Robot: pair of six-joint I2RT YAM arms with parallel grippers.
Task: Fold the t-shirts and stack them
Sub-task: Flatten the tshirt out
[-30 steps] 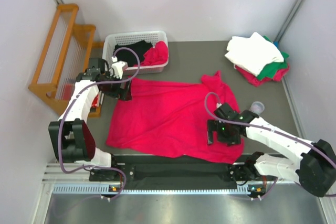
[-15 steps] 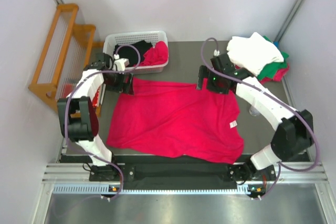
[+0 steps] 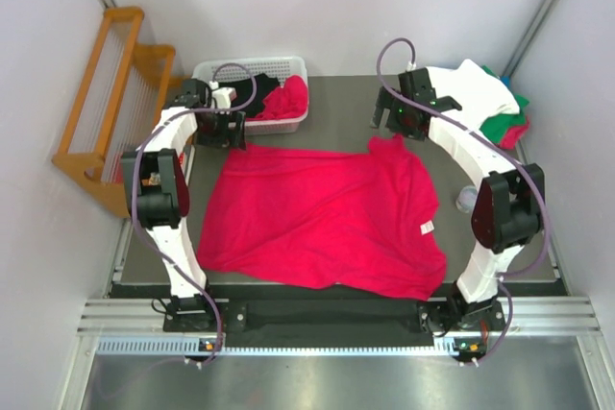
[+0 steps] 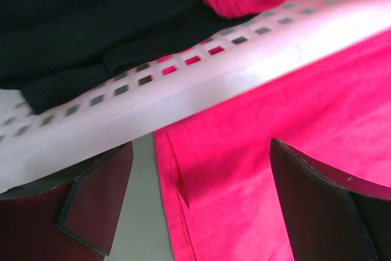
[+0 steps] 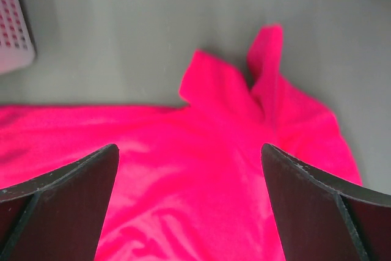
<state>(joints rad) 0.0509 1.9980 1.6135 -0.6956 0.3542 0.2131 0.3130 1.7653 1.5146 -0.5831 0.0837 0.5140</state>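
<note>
from the top view, the crimson t-shirt (image 3: 322, 218) lies spread flat across the middle of the grey table (image 3: 346, 108), its hem toward the near edge and a small white label (image 3: 427, 228) showing near its right side. one sleeve sticks up at the far right corner of the shirt, just below the right gripper (image 3: 392, 118). the right arm reaches to the far side of the table, its gripper hanging over bare table just beyond that sleeve, jaws spread and holding nothing. the left gripper (image 3: 223, 132) sits at the shirt's far left corner, right beside the white lattice basket (image 3: 216, 72), also spread and empty. the basket holds a black garment (image 3: 252, 88) and a red garment (image 3: 286, 99). at the far right corner of the table a pile of folded shirts (image 3: 471, 103) rests, white on top with green and red under it. a small clear cup (image 3: 466, 201) stands near the right edge, close to the right arm. an orange wooden rack (image 3: 110, 93) stands off the table to the left.

in the left wrist view, the two dark fingers (image 4: 91, 197) stand wide apart over the edge of the crimson shirt, with a strip of bare table beside it. the basket's wall crosses the frame above, black and red cloth inside.

in the right wrist view, the fingers (image 5: 61, 194) are spread wide above the shirt's shoulder and upturned sleeve, grey table beyond and a basket corner at upper left.
</note>
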